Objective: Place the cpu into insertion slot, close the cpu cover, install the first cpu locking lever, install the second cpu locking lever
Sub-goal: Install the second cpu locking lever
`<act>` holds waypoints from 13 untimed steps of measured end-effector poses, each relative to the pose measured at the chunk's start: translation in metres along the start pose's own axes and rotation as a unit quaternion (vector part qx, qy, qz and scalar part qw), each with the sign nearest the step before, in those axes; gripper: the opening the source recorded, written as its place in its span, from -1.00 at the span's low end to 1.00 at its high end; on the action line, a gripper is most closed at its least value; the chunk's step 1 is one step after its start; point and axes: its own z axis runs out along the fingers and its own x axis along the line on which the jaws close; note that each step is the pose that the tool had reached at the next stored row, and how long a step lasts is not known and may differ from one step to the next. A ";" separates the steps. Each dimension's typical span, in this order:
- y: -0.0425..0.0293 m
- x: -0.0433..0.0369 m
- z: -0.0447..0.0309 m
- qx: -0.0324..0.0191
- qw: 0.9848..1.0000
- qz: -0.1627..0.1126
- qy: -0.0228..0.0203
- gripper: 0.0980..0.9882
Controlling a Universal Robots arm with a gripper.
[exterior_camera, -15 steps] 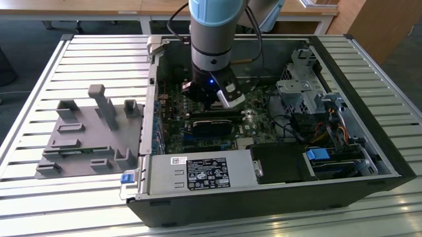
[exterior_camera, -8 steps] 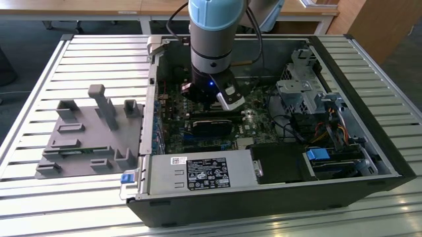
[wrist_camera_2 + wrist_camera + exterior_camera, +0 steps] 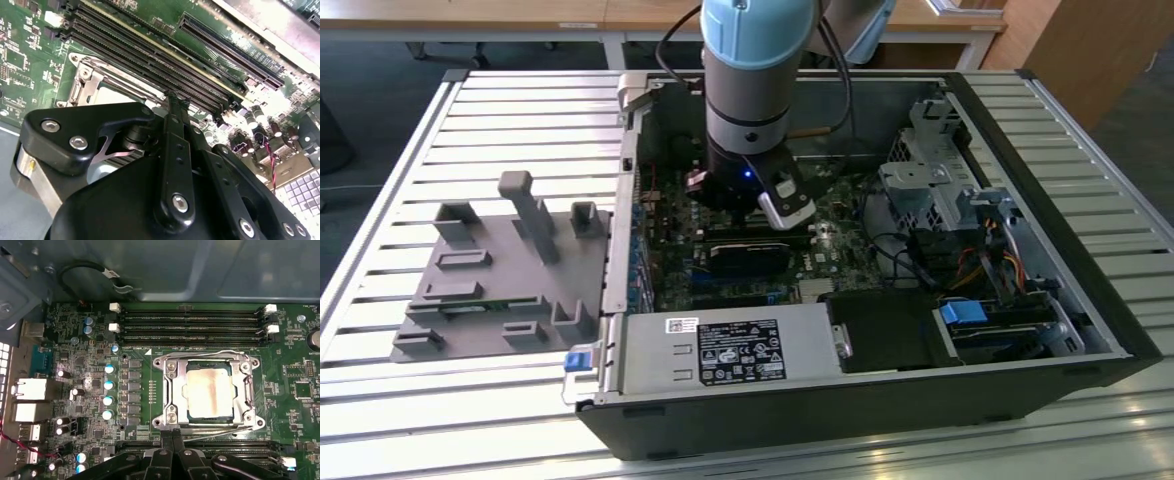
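Pincer (image 3: 172,440) sits at bottom centre of the first wrist view, fingertips pressed together, nothing between them, tips just at the near edge of the socket. In the second wrist view the same pincer (image 3: 172,100) fills the lower frame, black linkages converging on one closed tip.

Just past the tips: cpu (image 3: 210,392) lies flat in the insertion slot (image 3: 190,412), silvery top showing through the window of the cpu cover (image 3: 176,390), which is down over it. Thin wire levers (image 3: 200,356) run along the far and near edges of the frame; can't tell if they're latched. In the second wrist view the cpu cover (image 3: 95,80) shows upper left, partly hidden behind the pincer.

Beyond the socket: four black memory slots (image 3: 192,322), then the case wall.

Exterior view: arm (image 3: 750,110) reaches down into the open computer case (image 3: 1067,250) in centre frame, on the slatted bench (image 3: 440,130). Grey fixture tray (image 3: 494,290) sits at centre left beside the case.
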 end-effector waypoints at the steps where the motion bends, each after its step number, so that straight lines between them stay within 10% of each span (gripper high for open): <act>1: -0.0004 0.0014 0.0015 0.000 1.000 0.000 0.000 -0.98; 13: -0.0022 0.0047 0.0103 -0.011 1.000 0.000 0.000 -0.98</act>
